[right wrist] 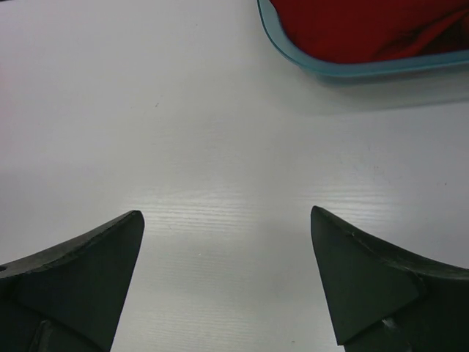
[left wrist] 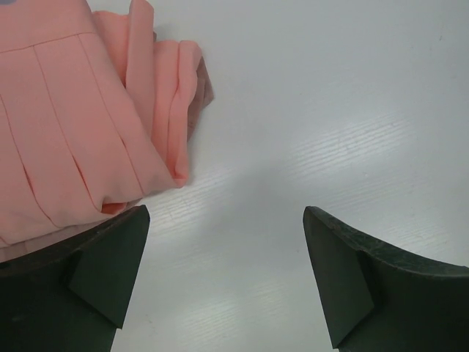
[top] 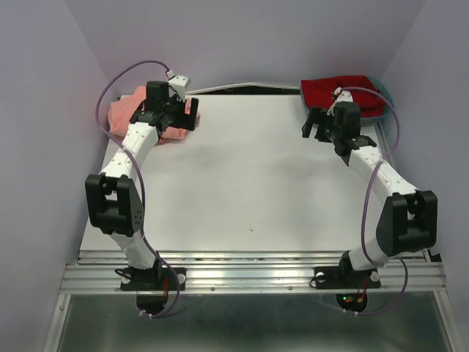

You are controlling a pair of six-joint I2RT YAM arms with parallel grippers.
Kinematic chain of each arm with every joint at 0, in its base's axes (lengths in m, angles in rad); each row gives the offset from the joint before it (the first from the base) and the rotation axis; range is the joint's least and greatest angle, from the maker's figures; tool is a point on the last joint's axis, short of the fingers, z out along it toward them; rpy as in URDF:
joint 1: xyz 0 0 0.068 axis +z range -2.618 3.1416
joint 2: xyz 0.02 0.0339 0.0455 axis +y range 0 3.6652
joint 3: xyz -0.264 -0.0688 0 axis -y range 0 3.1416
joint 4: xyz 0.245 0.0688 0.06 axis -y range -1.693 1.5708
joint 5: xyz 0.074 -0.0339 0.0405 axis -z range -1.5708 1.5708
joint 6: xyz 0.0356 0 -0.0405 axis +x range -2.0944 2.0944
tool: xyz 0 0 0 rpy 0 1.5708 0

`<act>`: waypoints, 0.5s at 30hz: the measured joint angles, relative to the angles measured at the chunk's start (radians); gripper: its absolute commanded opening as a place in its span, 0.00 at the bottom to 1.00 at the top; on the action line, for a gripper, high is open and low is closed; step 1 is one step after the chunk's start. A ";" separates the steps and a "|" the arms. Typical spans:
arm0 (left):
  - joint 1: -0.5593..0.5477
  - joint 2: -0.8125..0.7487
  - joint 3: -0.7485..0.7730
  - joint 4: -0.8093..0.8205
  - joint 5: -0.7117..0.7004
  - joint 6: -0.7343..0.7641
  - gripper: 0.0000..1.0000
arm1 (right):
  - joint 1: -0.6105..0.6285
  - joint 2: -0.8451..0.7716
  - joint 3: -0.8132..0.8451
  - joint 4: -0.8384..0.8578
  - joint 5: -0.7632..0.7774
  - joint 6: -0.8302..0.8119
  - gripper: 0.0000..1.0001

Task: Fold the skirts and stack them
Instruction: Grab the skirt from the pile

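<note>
The salmon-pink skirt [top: 123,111] lies rumpled at the table's far left, partly hidden by my left arm. In the left wrist view its pleated cloth [left wrist: 73,125] fills the upper left. My left gripper [left wrist: 226,279] [top: 190,117] hovers open just right of the cloth's edge with only bare table between its fingers. The deep red skirt [top: 337,89] rests in a teal tray [top: 382,110] at the far right. The right wrist view shows the red skirt [right wrist: 366,26] behind the tray's rim [right wrist: 344,68]. My right gripper [right wrist: 227,279] [top: 312,125] stands open and empty, short of the tray.
The white table [top: 249,183] stretches between both arms. Pale walls close in the left, right and far sides. A metal rail [top: 249,271] carrying both arm bases runs along the near edge. Purple cables loop over each arm.
</note>
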 measured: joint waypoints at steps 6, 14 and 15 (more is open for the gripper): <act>0.000 -0.014 0.000 0.001 -0.002 0.005 0.99 | 0.000 0.049 0.050 0.007 0.023 -0.001 1.00; 0.036 -0.014 0.060 -0.040 0.023 -0.043 0.99 | -0.008 0.234 0.305 0.035 0.117 0.001 1.00; 0.039 -0.011 0.072 -0.046 0.026 -0.047 0.99 | -0.011 0.258 0.329 0.034 0.121 0.007 1.00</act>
